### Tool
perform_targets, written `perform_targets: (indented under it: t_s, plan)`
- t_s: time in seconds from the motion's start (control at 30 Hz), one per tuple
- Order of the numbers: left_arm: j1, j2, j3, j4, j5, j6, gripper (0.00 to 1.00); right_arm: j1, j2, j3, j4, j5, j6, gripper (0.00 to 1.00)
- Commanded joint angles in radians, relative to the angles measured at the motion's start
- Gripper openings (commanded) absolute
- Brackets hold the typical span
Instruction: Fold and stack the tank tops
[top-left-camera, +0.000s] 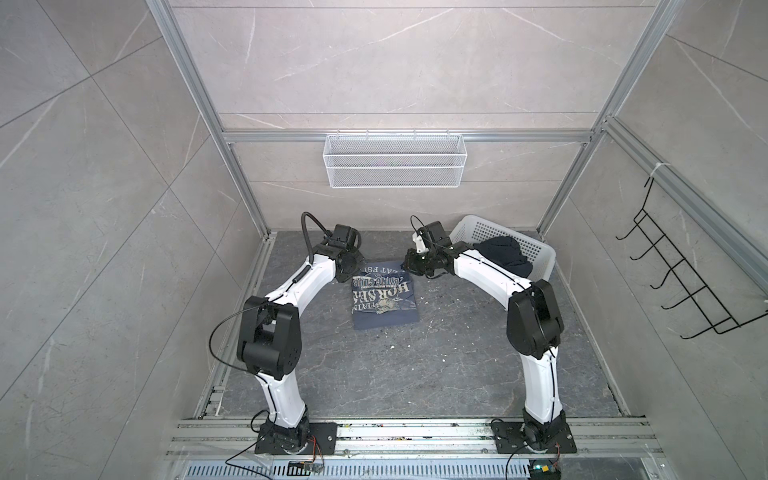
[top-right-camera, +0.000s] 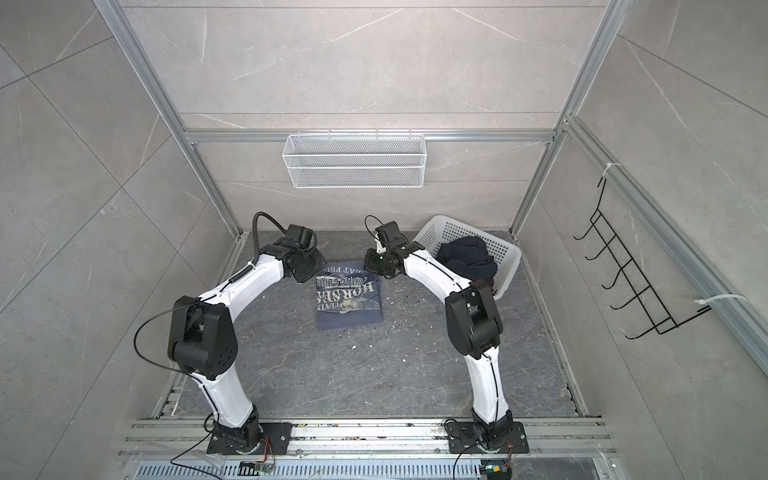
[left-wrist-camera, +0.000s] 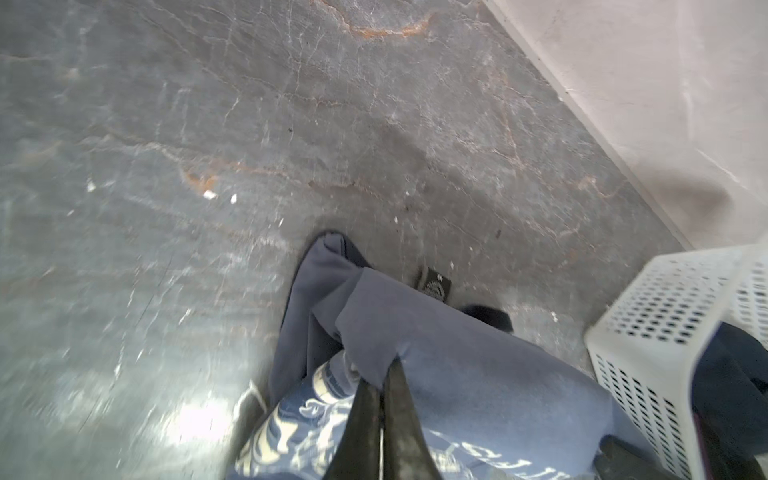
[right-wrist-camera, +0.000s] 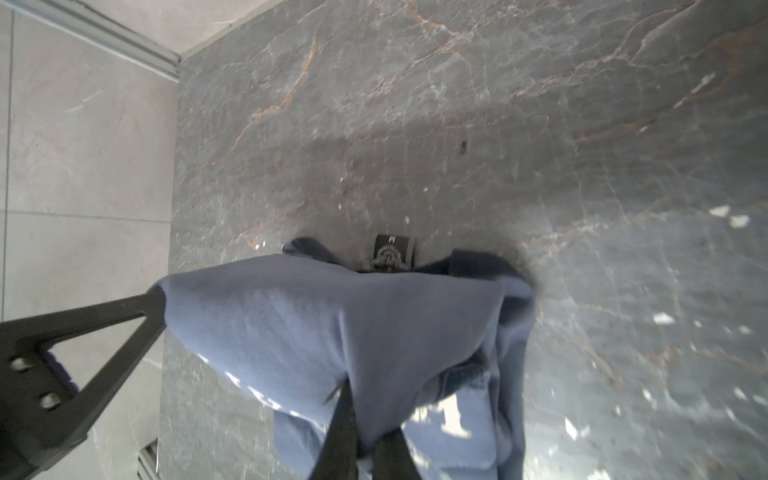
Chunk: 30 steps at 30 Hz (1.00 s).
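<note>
The slate-blue tank top (top-left-camera: 384, 301) lies near the middle of the counter (top-left-camera: 436, 365), already narrowed into a tidy rectangle with its white lettering facing up. Its far end is raised off the surface, so this fold looks unfinished. The dark navy tank top (top-left-camera: 505, 255) sits crumpled in the white basket (top-left-camera: 482, 232) at the far right, not yet folded, so I judge the task less than half done, with no stack begun. The left gripper (left-wrist-camera: 384, 374) is at the far left corner of the blue top, its jaws nearly together and pinching the hem. The right gripper (right-wrist-camera: 368, 409) is at the far right corner, its jaws slightly apart with a fold of blue cloth bunched between them, apparently held.
</note>
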Motion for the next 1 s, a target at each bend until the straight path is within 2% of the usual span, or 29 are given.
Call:
perform_targets:
  t_s: [0.0,0.03,0.13,0.23,0.33,0.43,0.63,0.97]
  plan:
    - [0.032,0.072,0.081,0.018,0.04,0.049,0.24,-0.011,0.095,0.114,-0.047,-0.008,-0.02,0.35]
    - [0.039,0.096,0.1,0.018,0.047,0.058,0.33,-0.012,0.116,0.148,-0.064,-0.009,-0.03,0.41]
    - [0.071,0.14,0.153,-0.009,0.07,0.076,0.5,-0.016,0.127,0.198,-0.101,0.025,-0.057,0.54]
    - [0.095,0.124,0.169,-0.033,0.08,0.11,0.64,-0.017,0.09,0.182,-0.118,0.071,-0.1,0.6]
    - [0.097,0.07,0.131,-0.043,0.063,0.153,0.73,-0.016,0.044,0.107,-0.102,0.106,-0.141,0.64]
    - [0.097,0.039,0.049,-0.006,0.102,0.18,0.76,-0.016,0.026,0.024,-0.057,0.106,-0.156,0.67]
    - [0.094,0.073,-0.048,0.046,0.177,0.167,0.77,-0.016,0.076,-0.008,-0.031,0.085,-0.133,0.68]
    - [0.067,0.176,-0.036,0.061,0.236,0.165,0.8,-0.017,0.181,0.0,-0.023,0.016,-0.065,0.68]
